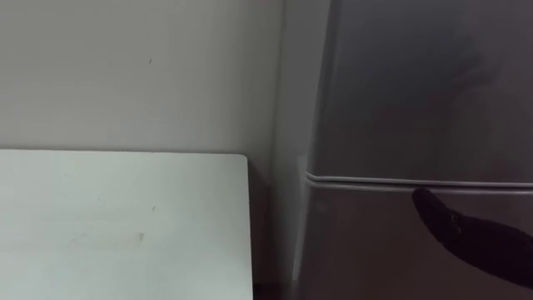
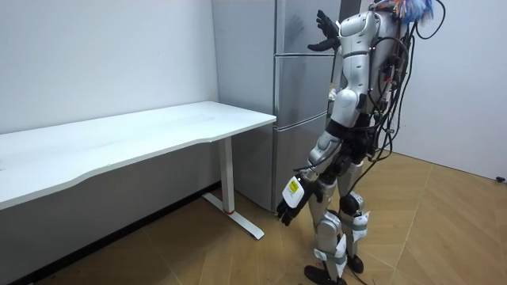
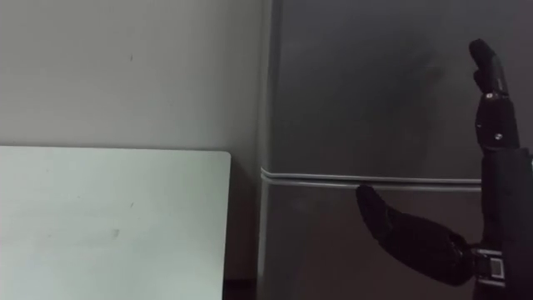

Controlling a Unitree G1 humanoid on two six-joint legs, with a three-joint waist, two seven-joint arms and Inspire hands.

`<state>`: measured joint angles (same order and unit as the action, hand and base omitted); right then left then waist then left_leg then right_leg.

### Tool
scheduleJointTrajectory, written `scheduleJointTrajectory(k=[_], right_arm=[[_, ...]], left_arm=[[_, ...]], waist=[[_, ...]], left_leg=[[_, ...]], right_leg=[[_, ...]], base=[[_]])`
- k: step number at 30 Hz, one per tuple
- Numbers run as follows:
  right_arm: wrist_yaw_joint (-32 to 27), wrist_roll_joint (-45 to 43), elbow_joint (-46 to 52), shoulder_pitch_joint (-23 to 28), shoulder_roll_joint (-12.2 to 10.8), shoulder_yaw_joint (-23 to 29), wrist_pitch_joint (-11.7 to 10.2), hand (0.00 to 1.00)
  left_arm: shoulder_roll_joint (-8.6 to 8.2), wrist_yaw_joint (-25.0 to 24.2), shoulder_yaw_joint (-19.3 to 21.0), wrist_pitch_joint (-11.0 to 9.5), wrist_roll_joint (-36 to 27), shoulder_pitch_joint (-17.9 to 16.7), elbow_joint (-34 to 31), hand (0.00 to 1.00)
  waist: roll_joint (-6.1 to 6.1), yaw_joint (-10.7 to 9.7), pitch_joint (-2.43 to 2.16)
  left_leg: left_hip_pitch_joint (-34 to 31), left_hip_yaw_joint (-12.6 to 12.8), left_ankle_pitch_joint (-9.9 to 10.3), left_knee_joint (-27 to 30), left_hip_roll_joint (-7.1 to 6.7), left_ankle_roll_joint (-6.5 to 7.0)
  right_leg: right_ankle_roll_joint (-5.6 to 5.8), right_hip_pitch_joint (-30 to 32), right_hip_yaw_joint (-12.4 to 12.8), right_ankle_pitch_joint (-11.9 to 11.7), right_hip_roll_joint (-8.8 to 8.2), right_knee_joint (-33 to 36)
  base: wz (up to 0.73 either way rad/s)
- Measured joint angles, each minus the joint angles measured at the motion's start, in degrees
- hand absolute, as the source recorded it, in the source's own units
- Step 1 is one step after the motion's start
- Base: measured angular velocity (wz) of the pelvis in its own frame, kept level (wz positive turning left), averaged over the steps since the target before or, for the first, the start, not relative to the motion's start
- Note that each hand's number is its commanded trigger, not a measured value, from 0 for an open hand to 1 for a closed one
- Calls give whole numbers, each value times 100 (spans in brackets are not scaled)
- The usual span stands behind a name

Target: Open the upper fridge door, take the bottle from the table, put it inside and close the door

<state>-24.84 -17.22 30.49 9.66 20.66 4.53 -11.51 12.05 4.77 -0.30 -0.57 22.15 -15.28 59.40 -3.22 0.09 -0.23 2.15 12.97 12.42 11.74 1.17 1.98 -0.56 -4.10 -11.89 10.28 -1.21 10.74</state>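
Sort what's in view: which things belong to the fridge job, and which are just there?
Job: upper fridge door, shut; right hand, open, raised before it.
Just there: white table; lower fridge door; left hand, hanging at the robot's side.

A plain white wall (image 2: pixel 103 63) runs along the back, with a dark skirting strip at its foot under the table. A second pale wall (image 2: pixel 475 79) closes the room on the room view's right. The floor (image 2: pixel 444 229) is light wood laid in a herringbone pattern. A long white table (image 2: pixel 119 138) stands against the back wall on a white leg (image 2: pixel 230 178) with a flat foot. Its top is bare, and its end stops just beside a tall grey fridge (image 2: pixel 297 103), with a narrow dark gap between them. The light is even and soft, leaving a dull sheen on the fridge's front.
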Motion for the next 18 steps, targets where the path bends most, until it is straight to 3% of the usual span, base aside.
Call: scheduleJointTrajectory(k=[18], right_arm=[[214,151,-18,2,-1,25,15,0]], left_arm=[[-3,-2,10,22,-6,8,-99,0]], waist=[[-9,-4,-15]], left_leg=[[61,-15,1,-4,-2,0]], right_leg=[[0,-73,-90,0,-21,-10]], base=[[0]])
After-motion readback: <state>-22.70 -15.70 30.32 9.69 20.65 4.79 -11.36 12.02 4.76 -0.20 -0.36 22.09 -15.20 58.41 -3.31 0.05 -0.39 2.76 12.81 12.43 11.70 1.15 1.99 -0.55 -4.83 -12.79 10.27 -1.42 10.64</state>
